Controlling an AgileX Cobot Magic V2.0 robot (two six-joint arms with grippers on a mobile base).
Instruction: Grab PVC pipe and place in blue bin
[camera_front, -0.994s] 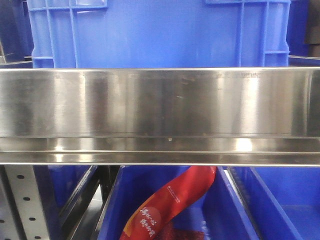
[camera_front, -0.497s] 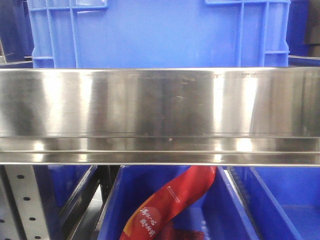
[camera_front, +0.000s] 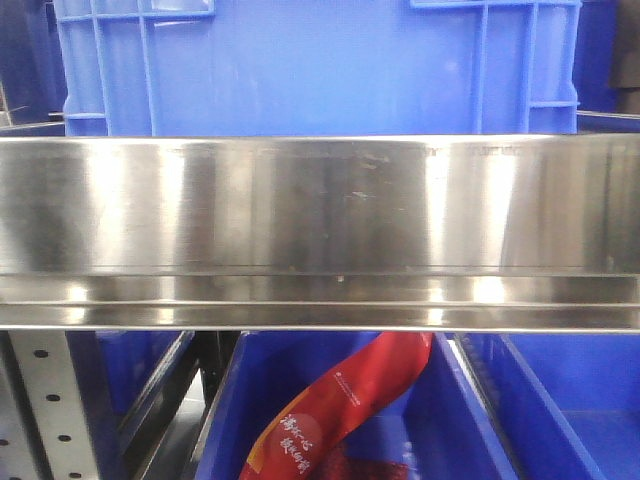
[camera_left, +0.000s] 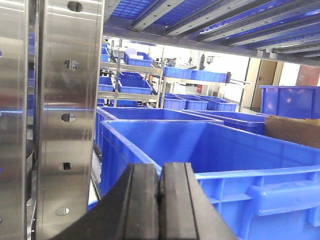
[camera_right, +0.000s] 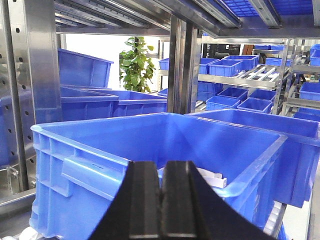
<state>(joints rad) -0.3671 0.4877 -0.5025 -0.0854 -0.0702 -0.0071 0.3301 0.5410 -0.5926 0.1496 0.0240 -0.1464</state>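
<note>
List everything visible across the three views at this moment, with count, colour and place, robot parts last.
Steel shelf rail: one, silver, across the middle of the front view.
Upper bin: one, blue, on the shelf above the rail.
Red package: one, red with white print, in a lower blue bin under the rail.
Perforated upright: one, silver, left of the left wrist view.
Cardboard box: one, brown, far right of that view.
Near bin: one, blue, ahead of the right wrist camera.
White pieces: several, white, inside that bin; too hidden to identify.
Potted plant: one, green, background.
Left gripper: black jaws pressed together, empty.
Right gripper: black jaws pressed together, empty.
</note>
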